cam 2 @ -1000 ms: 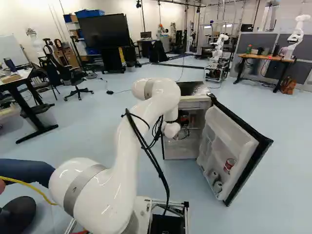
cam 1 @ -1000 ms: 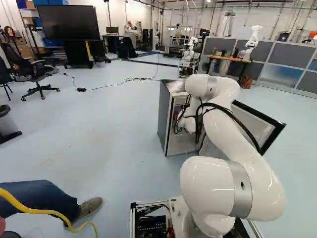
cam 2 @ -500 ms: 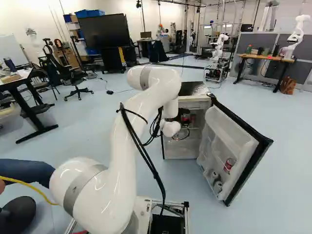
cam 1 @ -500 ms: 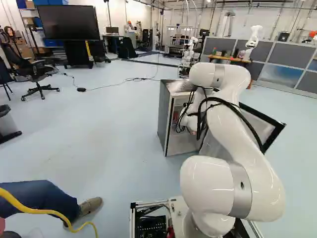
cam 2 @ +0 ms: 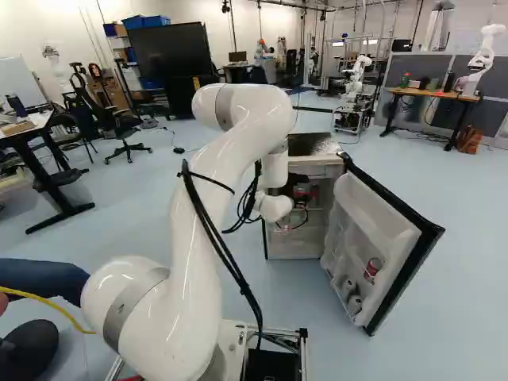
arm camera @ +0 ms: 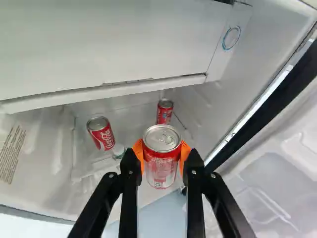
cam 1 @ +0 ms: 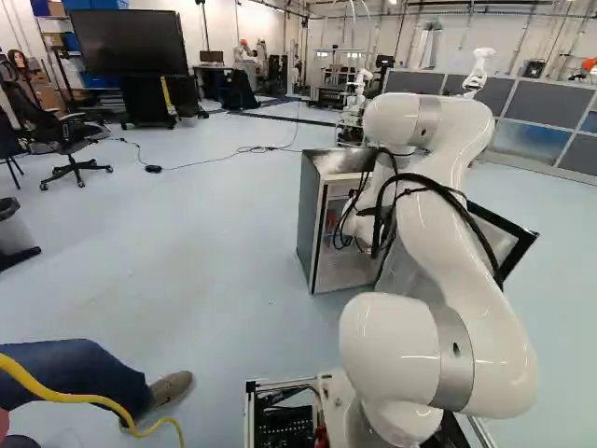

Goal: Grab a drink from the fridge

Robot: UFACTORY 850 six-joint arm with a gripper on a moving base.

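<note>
Fridge (cam 1: 312, 219) beyond the arm (cam 1: 457, 243) in the left base view. Right base view: gripper (cam 2: 301, 192) at the fridge, door (cam 2: 377, 214) open rightward. Wrist view: fingers a can's width apart, gripping a red can (arm camera: 161, 156), printed; farther, a white-lettered can (arm camera: 102, 135).

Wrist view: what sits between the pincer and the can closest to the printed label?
A small pale-topped item shows between the pincer and that can in the wrist view.

Robotics lab with another robot (cam 2: 481, 59).
</note>
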